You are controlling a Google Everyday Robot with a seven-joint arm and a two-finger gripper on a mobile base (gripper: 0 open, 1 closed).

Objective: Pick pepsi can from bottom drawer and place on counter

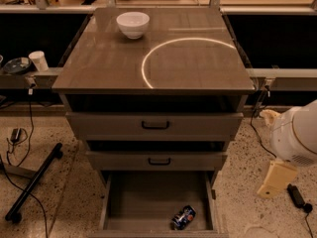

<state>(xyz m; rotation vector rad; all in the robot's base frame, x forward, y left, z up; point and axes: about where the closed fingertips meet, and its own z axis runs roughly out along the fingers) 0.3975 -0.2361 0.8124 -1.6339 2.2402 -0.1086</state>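
Note:
The pepsi can (183,217), small and blue, lies on its side on the floor of the open bottom drawer (148,202), near its front right. The counter (114,63) is the glossy grey-brown cabinet top with a bright curved light reflection. My gripper (274,180) hangs as a cream-coloured piece under the white arm joint (297,135) at the right edge of the camera view. It is right of the cabinet, outside the drawer, and well apart from the can.
A white bowl (132,24) stands at the counter's back left. Two upper drawers with black handles (155,126) are slightly pulled out. A white cup (38,60) sits on a ledge at left. Cables and a black stand leg (32,182) lie on the speckled floor.

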